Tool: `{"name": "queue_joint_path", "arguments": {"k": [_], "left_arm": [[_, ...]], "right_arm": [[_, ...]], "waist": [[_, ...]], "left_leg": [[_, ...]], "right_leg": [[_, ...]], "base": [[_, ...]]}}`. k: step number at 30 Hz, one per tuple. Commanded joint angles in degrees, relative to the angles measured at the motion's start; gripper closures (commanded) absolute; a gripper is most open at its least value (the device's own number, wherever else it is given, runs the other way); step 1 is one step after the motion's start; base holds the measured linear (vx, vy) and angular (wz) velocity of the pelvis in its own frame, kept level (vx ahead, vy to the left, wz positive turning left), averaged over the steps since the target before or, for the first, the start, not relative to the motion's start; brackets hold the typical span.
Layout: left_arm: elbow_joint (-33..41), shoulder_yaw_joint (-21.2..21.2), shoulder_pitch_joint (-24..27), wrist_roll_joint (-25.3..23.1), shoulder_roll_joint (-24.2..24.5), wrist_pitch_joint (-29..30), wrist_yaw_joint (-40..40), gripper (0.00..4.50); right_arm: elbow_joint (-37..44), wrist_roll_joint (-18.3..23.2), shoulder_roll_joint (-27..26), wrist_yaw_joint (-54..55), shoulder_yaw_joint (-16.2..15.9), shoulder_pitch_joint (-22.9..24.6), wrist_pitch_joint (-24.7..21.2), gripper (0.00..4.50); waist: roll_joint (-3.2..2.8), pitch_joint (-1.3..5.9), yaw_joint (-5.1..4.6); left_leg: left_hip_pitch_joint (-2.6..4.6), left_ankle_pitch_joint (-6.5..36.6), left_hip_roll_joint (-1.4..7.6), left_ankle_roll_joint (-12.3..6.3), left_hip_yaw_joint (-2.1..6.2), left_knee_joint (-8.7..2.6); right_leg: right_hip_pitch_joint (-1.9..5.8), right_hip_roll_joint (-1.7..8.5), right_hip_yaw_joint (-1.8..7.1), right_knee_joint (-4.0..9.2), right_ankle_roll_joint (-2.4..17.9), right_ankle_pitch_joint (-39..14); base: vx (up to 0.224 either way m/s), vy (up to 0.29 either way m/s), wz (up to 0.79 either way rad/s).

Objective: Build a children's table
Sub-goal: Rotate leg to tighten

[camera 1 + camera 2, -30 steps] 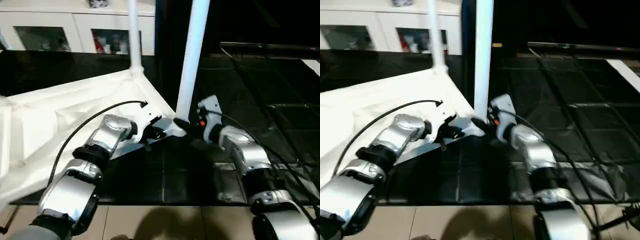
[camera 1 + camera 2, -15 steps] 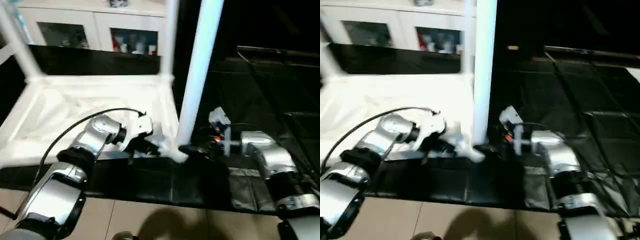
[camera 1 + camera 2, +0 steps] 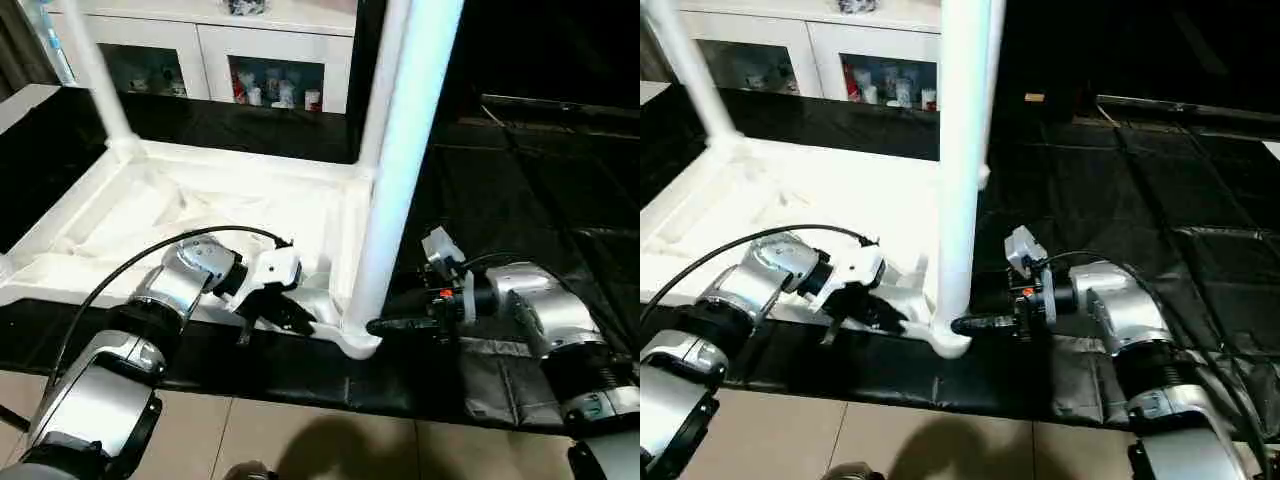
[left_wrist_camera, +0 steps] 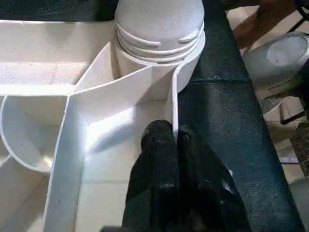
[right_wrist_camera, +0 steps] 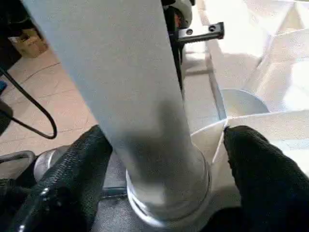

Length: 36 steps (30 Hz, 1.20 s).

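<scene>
The table top (image 3: 230,205) and its legs (image 3: 400,180) are plain white — no pattern. At the frame's lower half, silver forearms (image 3: 180,285) end in black fingers (image 4: 164,159). The mat (image 3: 520,190) is black, the floor strip (image 3: 300,440) beige.

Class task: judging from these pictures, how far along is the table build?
Done: three legs stand in corner sockets of the upside-down tabletop. In hand: the right gripper stands open around the near leg at its socket; the left gripper, shut, pinches the tabletop's outer edge wall beside it. Left: the fourth corner is outside the pictures.
</scene>
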<state>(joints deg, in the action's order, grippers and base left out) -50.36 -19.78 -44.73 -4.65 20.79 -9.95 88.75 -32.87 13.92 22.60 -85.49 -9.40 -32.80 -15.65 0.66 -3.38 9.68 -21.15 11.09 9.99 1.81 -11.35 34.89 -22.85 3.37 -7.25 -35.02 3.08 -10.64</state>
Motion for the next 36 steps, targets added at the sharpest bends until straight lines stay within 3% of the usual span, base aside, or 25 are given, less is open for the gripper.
{"name": "queue_joint_path", "arguments": {"k": [1, 13, 18, 19, 21, 25, 28, 29, 31, 36], "left_arm": [[2.4, -1.2, -0.3, 0.3, -0.9, -1.2, 2.2, 4.50], [2.1, -1.0, -0.3, 0.2, -0.9, -0.9, 1.0, 4.50], [0.3, -0.4, -1.1, -0.9, -2.2, 1.2, -4.3, 4.50], [-0.7, 0.6, -1.9, -0.6, -3.6, 4.2, -7.6, 4.50], [-1.0, 1.0, -2.1, -0.4, -4.1, 5.1, -8.5, 4.50], [-2.1, 3.7, -3.9, 1.2, -8.1, 11.9, -15.7, 4.50], [-3.7, 5.3, -5.6, 1.6, -10.7, 15.2, -22.1, 4.50], [-4.4, 5.8, -6.4, 1.6, -11.7, 16.5, -24.6, 4.50], [-6.1, 7.4, -8.0, 1.8, -13.6, 18.0, -30.4, 4.50], [-8.3, 11.2, -10.8, 3.0, -16.9, 20.2, -40.2, 4.50]], "right_arm": [[-0.2, 0.9, 0.0, -1.3, -0.2, -1.2, -0.3, 0.92], [1.0, 2.0, -0.1, -3.6, -0.7, -0.6, -2.1, 1.93], [2.4, 2.7, -1.0, -1.9, 0.4, 0.6, -2.3, 2.21], [3.4, 3.2, -2.0, 0.8, 1.6, 1.4, -2.7, 2.24], [3.7, 3.2, -2.3, 1.8, 1.9, 1.7, -2.7, 2.31], [3.2, -0.9, -7.0, 19.0, 3.5, 2.0, -3.8, 2.40], [1.9, -3.6, -11.2, 31.1, 4.5, 1.0, -5.1, 2.46], [1.3, -4.5, -13.0, 35.7, 5.2, 0.4, -6.0, 2.47], [-0.4, -6.1, -15.9, 42.4, 5.6, -1.1, -6.3, 2.50], [-4.1, -8.4, -20.8, 53.6, 6.6, -4.7, -3.8, 2.53]], "waist": [[0.36, 4.55, -0.49], [0.35, 4.64, -0.45], [0.42, 4.47, -0.49], [0.10, 4.39, -0.38], [0.34, 4.36, -0.51], [0.14, 4.22, -1.32], [0.39, 4.23, -3.01], [0.19, 4.26, -3.29], [0.40, 4.37, -4.26], [0.27, 4.43, -4.75]], "left_leg": [[0.97, 5.1, 4.74, -4.04, 2.01, -3.58], [0.87, 4.5, 4.70, -4.38, 2.02, -3.53], [0.98, 5.6, 4.65, -3.77, 2.01, -3.61], [1.17, 6.1, 4.70, -3.52, 1.99, -3.62], [1.16, 6.5, 4.57, -3.14, 1.95, -3.63], [1.05, 7.0, 4.31, -1.92, 2.27, -3.84], [0.76, 7.1, 4.07, -0.92, 2.50, -3.96], [0.77, 7.0, 3.97, -0.93, 2.55, -3.94], [0.62, 6.4, 3.70, -1.59, 2.37, -3.74], [0.59, 4.9, 3.40, -3.25, 2.14, -3.57]], "right_leg": [[3.29, 7.15, 4.48, 4.38, 7.5, -13.0], [3.33, 7.10, 4.46, 4.33, 7.1, -12.5], [3.29, 7.14, 4.42, 4.69, 6.6, -14.9], [3.09, 7.09, 4.45, 4.97, 6.4, -15.8], [3.26, 7.16, 4.46, 5.04, 6.4, -16.7], [3.30, 7.23, 4.22, 5.40, 5.3, -19.9], [3.51, 7.25, 4.11, 5.54, 5.0, -20.4], [3.56, 7.22, 4.09, 5.61, 5.2, -20.2], [3.70, 7.05, 4.22, 5.50, 6.4, -17.8], [3.65, 6.71, 4.28, 5.51, 7.0, -15.4]], "base": [[0.000, 0.000, 0.00], [0.000, 0.000, 0.00], [0.000, 0.000, 0.00], [0.000, 0.000, 0.00], [0.000, 0.000, 0.00], [0.000, 0.000, 0.00], [0.000, 0.000, 0.00], [0.000, 0.000, 0.00], [0.000, 0.000, 0.00], [0.000, 0.000, 0.00]]}}
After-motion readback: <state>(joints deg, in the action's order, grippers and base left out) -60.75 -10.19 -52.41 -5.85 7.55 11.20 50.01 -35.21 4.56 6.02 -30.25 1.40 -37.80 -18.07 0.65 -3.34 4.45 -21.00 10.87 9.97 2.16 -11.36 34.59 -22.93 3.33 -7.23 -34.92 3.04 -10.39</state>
